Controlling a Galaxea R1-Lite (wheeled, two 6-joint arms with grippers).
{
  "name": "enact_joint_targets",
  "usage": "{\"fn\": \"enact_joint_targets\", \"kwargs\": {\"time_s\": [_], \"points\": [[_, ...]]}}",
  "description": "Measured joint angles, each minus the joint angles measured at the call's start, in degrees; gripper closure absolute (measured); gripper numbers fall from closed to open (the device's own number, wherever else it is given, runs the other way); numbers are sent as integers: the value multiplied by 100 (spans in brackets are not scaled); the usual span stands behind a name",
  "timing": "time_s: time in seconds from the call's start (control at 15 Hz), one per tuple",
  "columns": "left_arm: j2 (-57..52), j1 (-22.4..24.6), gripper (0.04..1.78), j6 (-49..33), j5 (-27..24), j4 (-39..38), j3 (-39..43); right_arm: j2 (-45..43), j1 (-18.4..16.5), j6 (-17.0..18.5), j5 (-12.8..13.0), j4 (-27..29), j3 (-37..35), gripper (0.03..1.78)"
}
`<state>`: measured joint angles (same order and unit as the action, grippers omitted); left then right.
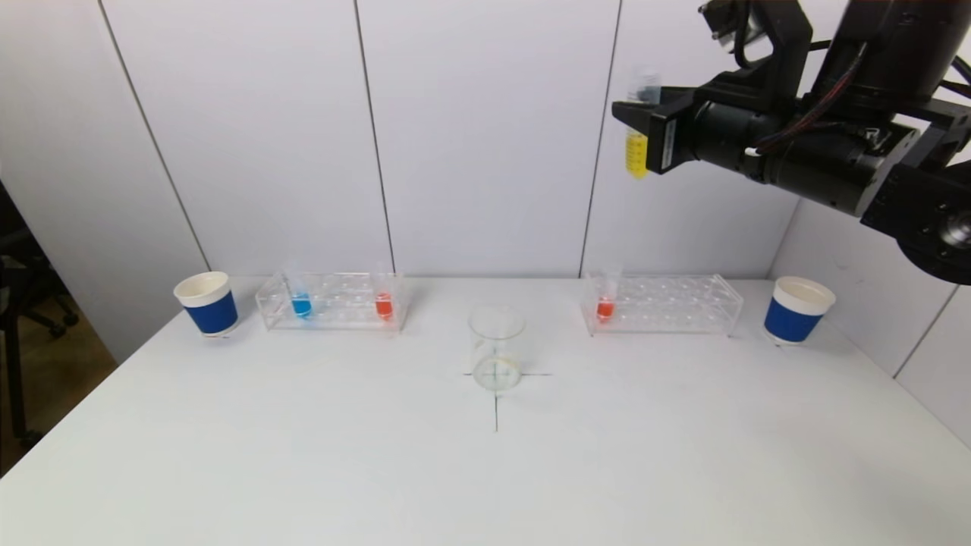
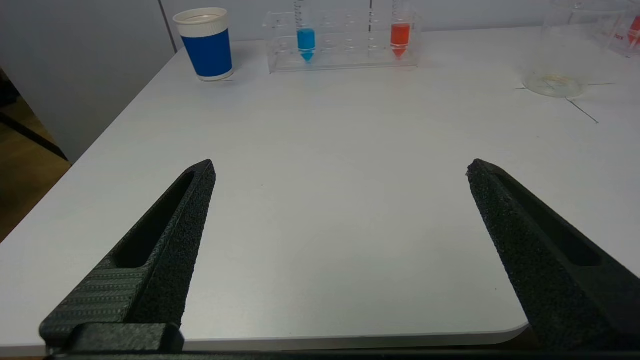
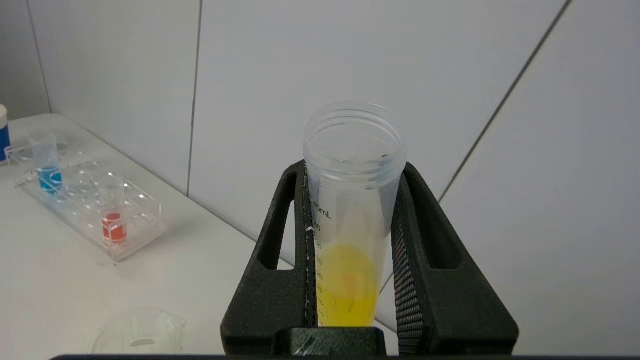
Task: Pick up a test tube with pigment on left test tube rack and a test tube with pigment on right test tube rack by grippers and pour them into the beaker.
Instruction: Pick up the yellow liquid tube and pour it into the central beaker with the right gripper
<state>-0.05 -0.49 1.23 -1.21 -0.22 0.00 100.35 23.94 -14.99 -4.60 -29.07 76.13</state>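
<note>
Right gripper [image 1: 633,121]: raised high above the worktop's far right part, jaws clamped on the yellow-pigment tube [image 1: 637,152]. The tube stood upright between the two fingers [image 3: 280,260], its open mouth clear above them and the yellow liquid sitting in its lower part.

Left gripper [image 2: 340,170]: low over the near left edge of the worktop [image 1: 303,455], jaws spread wide, nothing between them.

Beaker [image 1: 497,347]: clear glass, at the worktop's middle on a marked cross, well below and to the left of the held tube.

Left rack [image 1: 334,302]: along the far edge, left of centre, carrying a blue tube [image 1: 301,303] and a red tube [image 1: 384,303].

Right rack [image 1: 664,305]: along the far edge, right of centre, carrying one red-pigment tube [image 1: 605,305] at its left end.

Blue paper cups: one near the far left corner [image 1: 207,303], one near the far right corner [image 1: 796,309].
</note>
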Motion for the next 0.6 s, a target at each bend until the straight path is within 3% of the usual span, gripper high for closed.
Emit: {"fn": "enact_joint_targets", "kwargs": {"time_s": [0.4, 0.6], "points": [[0, -2, 6, 0, 0, 0, 0, 375, 67, -978, -714, -16, -30, 132], [0, -4, 6, 2, 2, -2, 0, 513, 30, -1397, -887, 210, 11, 132]]}}
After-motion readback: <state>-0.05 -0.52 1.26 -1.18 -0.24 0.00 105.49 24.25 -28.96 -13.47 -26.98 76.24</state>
